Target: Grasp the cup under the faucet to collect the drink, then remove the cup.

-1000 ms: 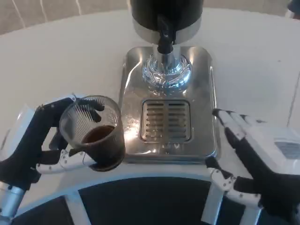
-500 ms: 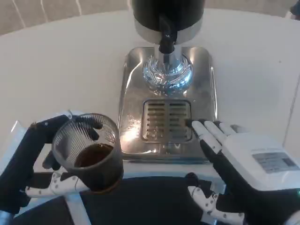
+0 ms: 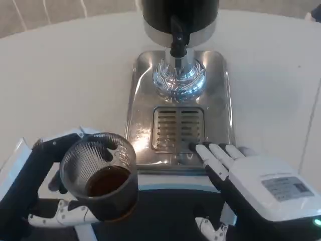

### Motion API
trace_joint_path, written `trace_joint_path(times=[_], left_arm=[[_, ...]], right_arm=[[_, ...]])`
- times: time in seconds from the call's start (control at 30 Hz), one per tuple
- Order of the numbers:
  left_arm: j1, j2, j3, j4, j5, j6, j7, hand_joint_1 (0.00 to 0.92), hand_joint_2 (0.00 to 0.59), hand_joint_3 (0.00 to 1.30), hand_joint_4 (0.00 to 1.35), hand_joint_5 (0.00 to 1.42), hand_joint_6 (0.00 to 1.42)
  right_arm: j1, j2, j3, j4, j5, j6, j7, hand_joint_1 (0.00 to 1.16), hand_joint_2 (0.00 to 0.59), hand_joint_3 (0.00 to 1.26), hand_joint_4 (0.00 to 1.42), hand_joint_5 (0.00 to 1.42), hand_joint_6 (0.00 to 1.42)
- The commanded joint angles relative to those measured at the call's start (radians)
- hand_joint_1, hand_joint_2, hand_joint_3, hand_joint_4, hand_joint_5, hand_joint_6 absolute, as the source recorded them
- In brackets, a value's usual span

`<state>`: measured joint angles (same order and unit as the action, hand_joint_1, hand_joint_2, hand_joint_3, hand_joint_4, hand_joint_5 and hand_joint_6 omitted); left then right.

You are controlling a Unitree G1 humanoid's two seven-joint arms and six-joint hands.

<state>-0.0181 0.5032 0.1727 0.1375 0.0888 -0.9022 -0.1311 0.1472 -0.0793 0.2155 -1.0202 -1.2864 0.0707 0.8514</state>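
Note:
A clear ribbed cup [image 3: 100, 175] with dark drink in its bottom is held by my left hand [image 3: 37, 186] at the lower left, off the tray and near the table's front edge. The black faucet [image 3: 177, 42] hangs from the dispenser above the chrome drip tray [image 3: 220, 100], with nothing beneath it. My right hand [image 3: 251, 186] hovers at the lower right, fingers spread and reaching over the tray's front edge near the grate [image 3: 178, 128], holding nothing.
The black and chrome dispenser body [image 3: 179, 12] stands at the top centre on the white table [image 3: 70, 75]. A dark gap with white bars [image 3: 165, 216] lies below the table's front edge.
My left hand carried the cup down and away from the tray toward the front edge, then slightly right. My right hand moved left and inward over the tray's front.

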Motion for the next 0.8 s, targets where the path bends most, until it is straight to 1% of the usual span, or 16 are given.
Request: trace_joint_path(times=[0.03, 0.27, 0.5, 0.8], left_arm=[[0.012, -0.012, 0.005, -0.032, -0.029, -0.001, -0.009, 0.646, 0.0, 0.93, 1.11, 1.33, 1.42], [0.011, -0.017, 0.009, -0.034, -0.029, 0.004, -0.018, 0.647, 0.0, 0.93, 1.11, 1.33, 1.42], [0.01, -0.015, 0.009, -0.03, -0.031, 0.006, -0.023, 0.644, 0.0, 0.93, 1.11, 1.33, 1.42], [0.005, -0.019, 0.006, -0.026, -0.032, 0.01, -0.029, 0.643, 0.0, 0.93, 1.11, 1.32, 1.42]], right_arm=[[0.015, 0.009, -0.001, -0.011, 0.007, -0.015, 0.006, 0.42, 0.558, 0.0, 0.0, 0.0, 0.0], [0.019, 0.013, 0.001, -0.012, 0.006, -0.017, 0.008, 0.43, 0.558, 0.0, 0.0, 0.0, 0.0], [0.037, 0.025, 0.014, -0.007, 0.0, -0.026, 0.0, 0.43, 0.558, 0.0, 0.0, 0.0, 0.0], [0.036, 0.038, 0.009, -0.004, -0.003, -0.031, 0.003, 0.43, 0.558, 0.0, 0.0, 0.0, 0.0]])
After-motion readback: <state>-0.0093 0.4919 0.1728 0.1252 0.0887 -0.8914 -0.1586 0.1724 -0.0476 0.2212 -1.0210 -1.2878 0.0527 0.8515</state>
